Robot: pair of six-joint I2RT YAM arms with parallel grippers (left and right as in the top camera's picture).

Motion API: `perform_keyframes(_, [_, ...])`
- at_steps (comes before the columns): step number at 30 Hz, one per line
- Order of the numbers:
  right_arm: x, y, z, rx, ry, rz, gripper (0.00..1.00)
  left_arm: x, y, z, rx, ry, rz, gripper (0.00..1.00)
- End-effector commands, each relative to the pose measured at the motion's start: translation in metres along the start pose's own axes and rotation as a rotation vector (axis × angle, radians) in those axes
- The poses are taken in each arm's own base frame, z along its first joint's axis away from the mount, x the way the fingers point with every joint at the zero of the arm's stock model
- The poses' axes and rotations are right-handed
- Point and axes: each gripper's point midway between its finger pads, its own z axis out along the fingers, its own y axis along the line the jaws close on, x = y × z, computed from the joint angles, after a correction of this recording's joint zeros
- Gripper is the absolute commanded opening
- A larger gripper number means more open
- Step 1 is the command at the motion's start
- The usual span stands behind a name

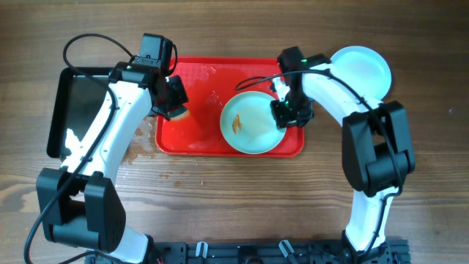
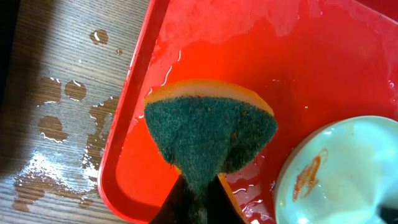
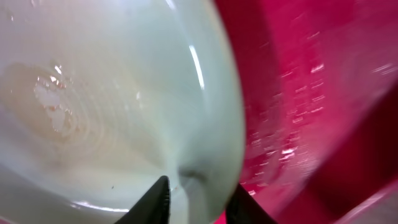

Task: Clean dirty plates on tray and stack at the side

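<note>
Here our left gripper [image 1: 174, 99] pinches the sponge [image 2: 208, 134] over the wet left side of the tray [image 1: 198, 73], ready to scrub, while our right gripper [image 3: 199, 196] straddles the rim of the smeared plate [image 1: 253, 125] lying on the tray, so as to steady it, though we cannot tell if its jaws already grip.

The tray [image 1: 205, 81] sat in the middle of the worktop [image 1: 242, 198]. One plate [image 1: 253, 125] lay in its right half, and a sponge [image 1: 179, 115] was just inside its left rim. A second plate [image 1: 363, 70] lay on the worktop off to the tray's right, behind it. Another tray [image 1: 77, 110] sat to the left, with spilled water [image 1: 137, 150] between the two.
</note>
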Motion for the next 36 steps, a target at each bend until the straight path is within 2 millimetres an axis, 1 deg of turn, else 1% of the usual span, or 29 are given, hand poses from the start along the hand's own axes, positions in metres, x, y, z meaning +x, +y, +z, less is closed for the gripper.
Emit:
perform_keyframes(1, [0.011, 0.014, 0.01, -0.01, 0.055, 0.117, 0.33, -0.003, -0.004, -0.009, 0.024, -0.019, -0.009, 0.04])
perform_keyframes(5, [0.017, 0.013, 0.013, -0.003, 0.074, 0.228, 0.32, -0.002, -0.004, -0.009, 0.024, -0.018, -0.009, 0.04])
perform_keyframes(7, [0.022, 0.012, 0.02, 0.002, 0.086, 0.27, 0.31, -0.002, -0.003, -0.009, 0.024, -0.018, -0.009, 0.04])
perform_keyframes(9, [0.023, 0.01, 0.029, 0.0, 0.078, 0.276, 0.24, -0.002, -0.004, -0.009, 0.024, -0.018, -0.009, 0.04])
perform_keyframes(10, [0.021, 0.009, 0.034, -0.003, 0.06, 0.295, 0.18, -0.002, -0.004, -0.009, 0.024, -0.018, -0.009, 0.04])
perform_keyframes(11, [0.017, 0.009, 0.036, -0.008, 0.041, 0.293, 0.05, -0.003, -0.004, -0.009, 0.024, -0.018, -0.009, 0.04])
perform_keyframes(15, [-0.008, 0.016, 0.035, -0.054, -0.05, 0.312, 0.04, -0.002, -0.005, -0.009, 0.034, -0.014, -0.004, 0.04])
perform_keyframes(17, [-0.02, 0.017, 0.034, -0.07, -0.099, 0.369, 0.04, 0.006, -0.025, -0.01, 0.146, 0.032, 0.074, 0.04])
perform_keyframes(18, [-0.025, 0.017, 0.034, -0.076, -0.115, 0.391, 0.04, 0.008, -0.029, -0.011, 0.173, 0.041, 0.077, 0.04])
perform_keyframes(21, [-0.032, 0.022, 0.033, -0.092, -0.142, 0.453, 0.04, 0.006, -0.031, -0.011, 0.177, 0.033, 0.08, 0.04])
perform_keyframes(23, [-0.035, 0.034, 0.033, -0.125, -0.151, 0.428, 0.04, 0.007, -0.038, -0.009, 0.186, 0.028, 0.096, 0.04])
perform_keyframes(25, [-0.037, 0.048, 0.035, -0.135, -0.16, 0.402, 0.04, 0.01, -0.054, 0.0, 0.202, 0.028, 0.134, 0.04])
perform_keyframes(27, [-0.036, 0.055, 0.036, -0.137, -0.159, 0.399, 0.04, 0.014, -0.065, 0.009, 0.208, 0.034, 0.16, 0.04])
perform_keyframes(30, [-0.034, 0.066, 0.038, -0.137, -0.154, 0.372, 0.04, 0.024, -0.083, 0.037, 0.208, 0.064, 0.204, 0.04])
perform_keyframes(33, [-0.032, 0.068, 0.039, -0.135, -0.15, 0.366, 0.04, 0.033, -0.085, 0.063, 0.182, 0.107, 0.215, 0.04])
perform_keyframes(36, [-0.032, 0.069, 0.038, -0.136, -0.15, 0.366, 0.04, 0.04, -0.084, 0.078, 0.17, 0.145, 0.188, 0.04])
